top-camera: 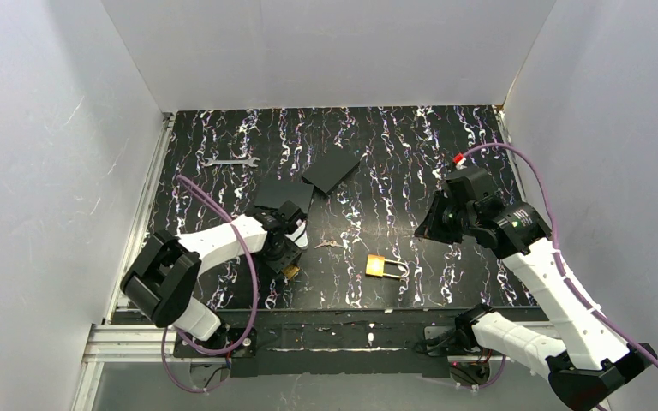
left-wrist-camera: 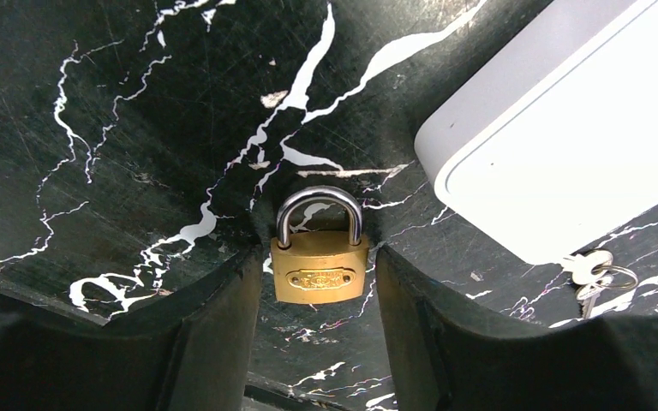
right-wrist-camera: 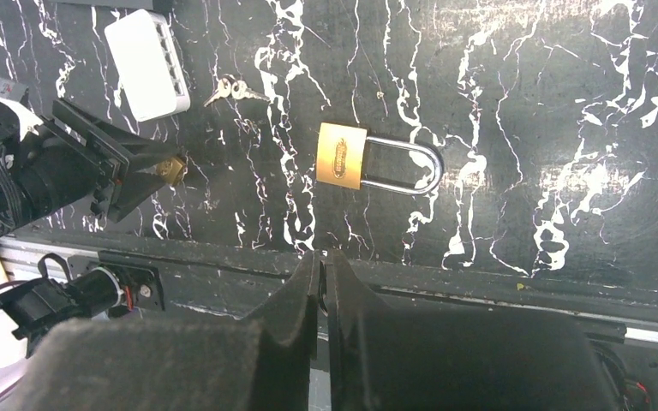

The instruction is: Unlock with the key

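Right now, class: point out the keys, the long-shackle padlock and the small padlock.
keys (right-wrist-camera: pixel 225 86): right wrist view, key heads.
long-shackle padlock (right-wrist-camera: pixel 342 156): right wrist view, brass body.
small padlock (left-wrist-camera: pixel 319 272): left wrist view, brass body.

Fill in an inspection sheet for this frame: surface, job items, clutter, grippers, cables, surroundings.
Surface: black white-veined tabletop; no spills seen.
Job's things: small brass padlock, shackle closed; long-shackle padlock lying flat, closed; keys on a ring, apart from both locks.
Clutter: wrench, black flat panels, white box.
Grippers: left gripper jaws open, straddling the small padlock; right gripper jaws shut, empty, above the table.
Cables: purple cables looping along both arms, clear of the items.
Surroundings: white walls on three sides.
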Robot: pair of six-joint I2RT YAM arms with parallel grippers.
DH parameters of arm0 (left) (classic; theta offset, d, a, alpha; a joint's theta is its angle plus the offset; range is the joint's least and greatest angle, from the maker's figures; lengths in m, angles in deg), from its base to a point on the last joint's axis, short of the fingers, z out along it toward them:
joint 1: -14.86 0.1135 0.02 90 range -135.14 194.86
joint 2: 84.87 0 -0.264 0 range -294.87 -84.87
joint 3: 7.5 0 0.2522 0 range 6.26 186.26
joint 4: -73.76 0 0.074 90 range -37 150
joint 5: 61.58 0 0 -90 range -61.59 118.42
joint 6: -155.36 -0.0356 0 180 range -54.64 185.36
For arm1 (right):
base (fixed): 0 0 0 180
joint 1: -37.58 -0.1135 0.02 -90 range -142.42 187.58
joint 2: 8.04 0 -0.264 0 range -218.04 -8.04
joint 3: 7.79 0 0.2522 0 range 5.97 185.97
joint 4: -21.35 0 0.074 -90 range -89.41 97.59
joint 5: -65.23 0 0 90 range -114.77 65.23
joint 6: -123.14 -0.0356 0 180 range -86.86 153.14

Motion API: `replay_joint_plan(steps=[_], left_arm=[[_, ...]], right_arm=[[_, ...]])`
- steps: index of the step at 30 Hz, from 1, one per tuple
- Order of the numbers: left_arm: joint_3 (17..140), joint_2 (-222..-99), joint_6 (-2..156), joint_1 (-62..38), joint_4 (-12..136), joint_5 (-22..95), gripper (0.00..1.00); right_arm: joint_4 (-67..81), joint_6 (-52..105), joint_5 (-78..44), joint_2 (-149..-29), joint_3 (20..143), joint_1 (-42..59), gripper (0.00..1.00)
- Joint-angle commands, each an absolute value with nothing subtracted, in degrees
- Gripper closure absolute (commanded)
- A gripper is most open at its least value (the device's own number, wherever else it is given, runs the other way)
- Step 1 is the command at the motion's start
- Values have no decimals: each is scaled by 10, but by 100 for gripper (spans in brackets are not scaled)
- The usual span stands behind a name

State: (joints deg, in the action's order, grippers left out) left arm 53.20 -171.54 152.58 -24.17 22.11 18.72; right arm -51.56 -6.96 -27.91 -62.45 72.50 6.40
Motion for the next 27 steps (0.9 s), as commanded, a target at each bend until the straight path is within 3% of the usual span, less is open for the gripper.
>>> replay_joint_plan(steps=[1,8,15,27], left_arm=[[505,-1776,1492,-241,208,123,51],[541,-1811,1468,-244,186,126,46],[575,-1841,1460,-244,155,119,54],[578,-1821,1430,-244,159,118,81]], right_arm=[[-522,-65,-275,-621,718,66,99],[-525,-69,-276,-614,719,66,99],[-537,-74,-286,-601,727,66,99],[-546,-75,-301,-596,742,66,99]])
